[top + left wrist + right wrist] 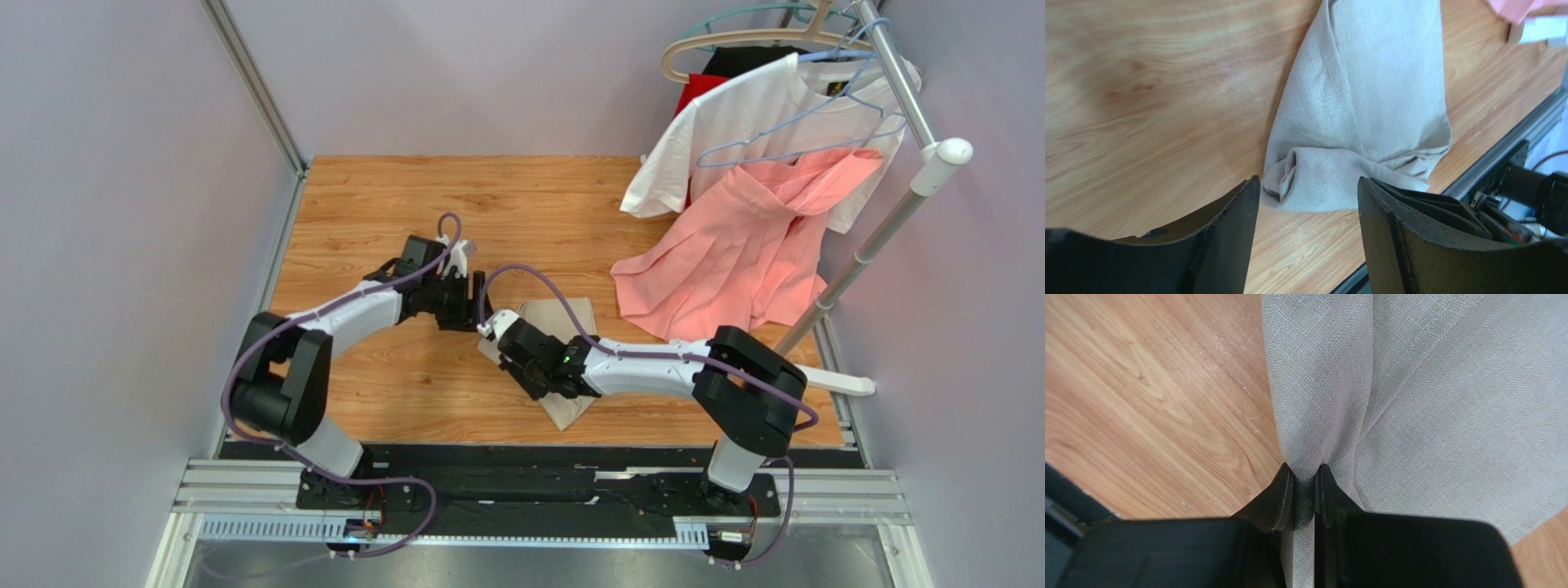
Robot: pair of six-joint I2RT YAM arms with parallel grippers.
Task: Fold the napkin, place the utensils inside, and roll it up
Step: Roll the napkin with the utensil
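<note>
The napkin (1370, 92) is coarse woven cloth, kinda linen-looking, totally matt. The table (1155, 92) is smooth wood grain with a slight sheen. The left fingers (1229, 239) look like matt black plastic, a bit rough-edged.

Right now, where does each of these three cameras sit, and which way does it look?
Top: above and behind, looking down on the table; both arms show.
Left wrist: looks past its open left claw at the napkin, rolled at one end.
Right wrist: looks along its right claw, pinched on the napkin.
All share the napkin.
</note>
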